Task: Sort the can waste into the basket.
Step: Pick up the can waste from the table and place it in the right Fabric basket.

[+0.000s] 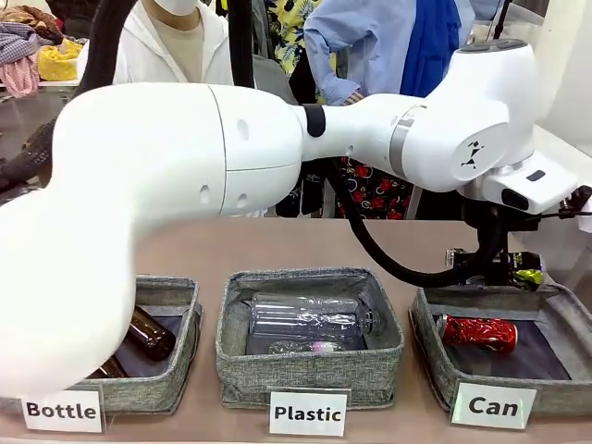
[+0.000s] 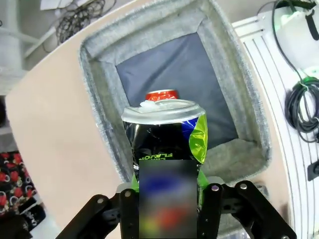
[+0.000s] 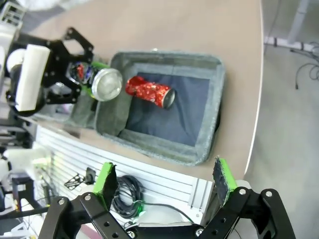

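Note:
My left gripper (image 2: pixel 167 189) is shut on the black can (image 2: pixel 164 134) with its blue and green label, which pokes out past the fingertips. The left arm reaches across the table, and the left gripper (image 1: pixel 481 266) carries this can (image 1: pixel 504 268) sideways in the air above the back rim of the grey basket (image 1: pixel 435 356) signed "Can". A crushed shiny red can (image 1: pixel 478 333) lies on the basket's dark lining, also seen below the held can as the red can (image 2: pixel 162 94). My right gripper (image 3: pixel 164 177) is open and holds nothing, hanging off the table's side, looking down at the basket (image 3: pixel 209 99) and red can (image 3: pixel 149 91).
Left of the Can basket stand a "Plastic" bin (image 1: pixel 310 375) with clear bottles (image 1: pixel 305 319) and a "Bottle" bin (image 1: pixel 171 388) with a brown bottle (image 1: pixel 150 333). A person (image 1: pixel 176 42) stands at the far side. Cables (image 3: pixel 124 191) lie beside the table's edge.

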Motion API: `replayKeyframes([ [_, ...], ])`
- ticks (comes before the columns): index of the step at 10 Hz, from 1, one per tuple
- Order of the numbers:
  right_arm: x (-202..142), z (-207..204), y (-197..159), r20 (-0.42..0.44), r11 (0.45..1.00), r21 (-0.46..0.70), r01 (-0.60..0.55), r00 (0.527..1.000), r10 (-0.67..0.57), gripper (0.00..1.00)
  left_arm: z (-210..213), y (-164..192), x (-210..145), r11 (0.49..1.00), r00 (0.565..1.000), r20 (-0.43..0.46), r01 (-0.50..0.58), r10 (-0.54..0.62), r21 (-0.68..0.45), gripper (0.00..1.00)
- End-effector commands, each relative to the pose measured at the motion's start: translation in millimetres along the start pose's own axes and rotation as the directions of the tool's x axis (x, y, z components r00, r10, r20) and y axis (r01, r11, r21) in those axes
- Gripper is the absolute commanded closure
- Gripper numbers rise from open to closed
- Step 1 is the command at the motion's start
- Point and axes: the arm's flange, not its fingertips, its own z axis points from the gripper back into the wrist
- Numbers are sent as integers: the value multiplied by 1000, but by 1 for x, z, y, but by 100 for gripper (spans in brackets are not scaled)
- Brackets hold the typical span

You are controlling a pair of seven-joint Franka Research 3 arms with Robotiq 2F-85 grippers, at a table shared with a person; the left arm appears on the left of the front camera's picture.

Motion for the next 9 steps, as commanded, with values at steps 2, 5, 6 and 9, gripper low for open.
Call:
replayKeyframes([
  [2, 4, 2, 0, -14, 1000, -24, 21, 1000, -21, 0, 3, 15, 21, 998, 998, -29, 58, -58, -6, 0],
  [5, 4, 2, 0, -14, 1000, -24, 21, 1000, -21, 0, 4, 12, 22, 997, 997, -29, 71, -72, -3, 0],
  [6, 4, 2, 0, -14, 1000, -24, 21, 1000, -21, 0, 5, 10, 22, 998, 997, -27, 69, -68, 2, 0],
  [9, 0, 1, 0, 0, 1000, -1, 1, 1000, -1, 0, 28, -5, 2, 996, 999, -7, -53, 52, -73, 0],
])
